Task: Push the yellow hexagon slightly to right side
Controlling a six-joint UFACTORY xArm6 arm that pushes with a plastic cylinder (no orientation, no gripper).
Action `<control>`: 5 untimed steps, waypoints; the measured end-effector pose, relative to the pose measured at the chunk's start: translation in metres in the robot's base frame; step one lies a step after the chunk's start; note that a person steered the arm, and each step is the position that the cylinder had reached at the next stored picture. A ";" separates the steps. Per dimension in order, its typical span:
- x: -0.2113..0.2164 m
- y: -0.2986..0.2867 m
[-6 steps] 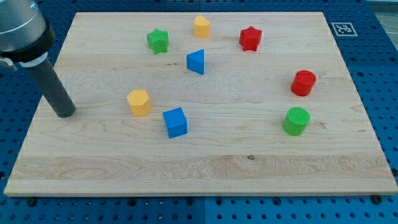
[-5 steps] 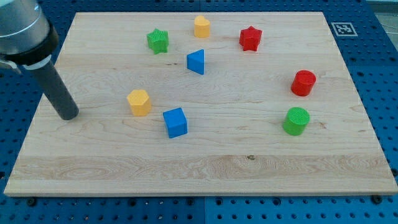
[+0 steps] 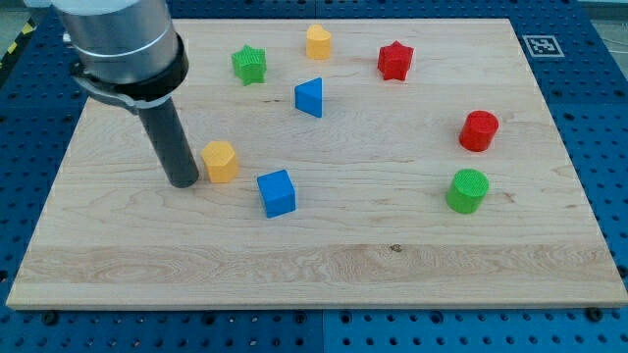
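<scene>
The yellow hexagon [image 3: 220, 161] sits on the wooden board [image 3: 324, 245], left of centre. My tip [image 3: 183, 182] rests on the board just to the hexagon's left, very close to it or touching its left side. The dark rod rises from the tip toward the view's top left.
A blue cube [image 3: 277, 192] lies just right of and below the hexagon. A blue triangle [image 3: 310, 97], green star [image 3: 249, 65], yellow block [image 3: 318, 41] and red star [image 3: 394, 61] lie toward the top. A red cylinder [image 3: 479, 130] and green cylinder [image 3: 467, 190] stand at the right.
My tip has slid right across the board, from near the left edge to just beside the yellow hexagon. No block has visibly moved.
</scene>
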State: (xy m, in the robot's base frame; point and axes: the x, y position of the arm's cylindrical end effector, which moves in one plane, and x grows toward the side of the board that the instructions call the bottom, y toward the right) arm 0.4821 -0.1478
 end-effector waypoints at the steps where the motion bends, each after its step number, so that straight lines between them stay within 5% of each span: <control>1: -0.014 0.008; 5: -0.033 0.019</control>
